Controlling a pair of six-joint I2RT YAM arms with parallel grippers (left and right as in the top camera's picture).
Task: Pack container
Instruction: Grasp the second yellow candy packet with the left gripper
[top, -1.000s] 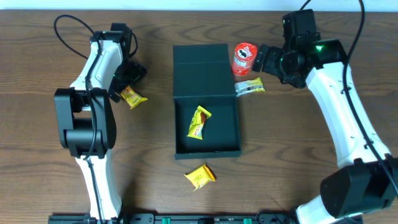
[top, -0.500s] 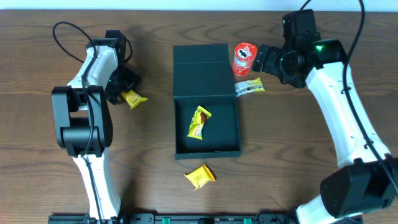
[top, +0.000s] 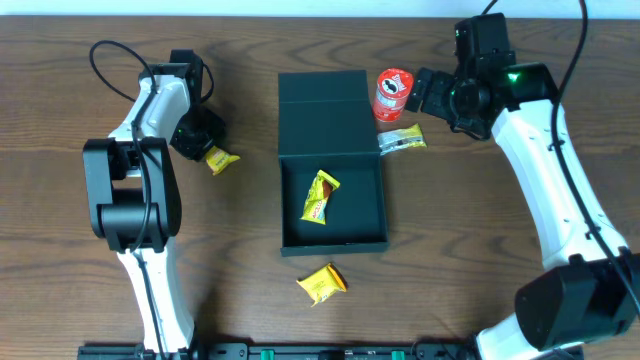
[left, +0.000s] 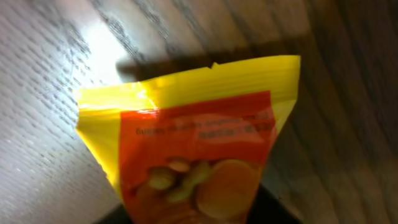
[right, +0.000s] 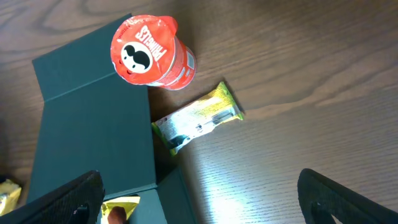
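One dark green container, one red can, three yellow snack packets, one pale green-yellow bar packet.

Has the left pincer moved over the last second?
Yes. The left pincer shifted slightly away from the container, closing in on the nearby packet.

Left arm: glossy white shells, black joint blocks
Thin black cable: loops behind the left gripper
Right arm: white shells, black joints
Small green light: just behind the right gripper
Fingers of the right gripper: matte black, blunt
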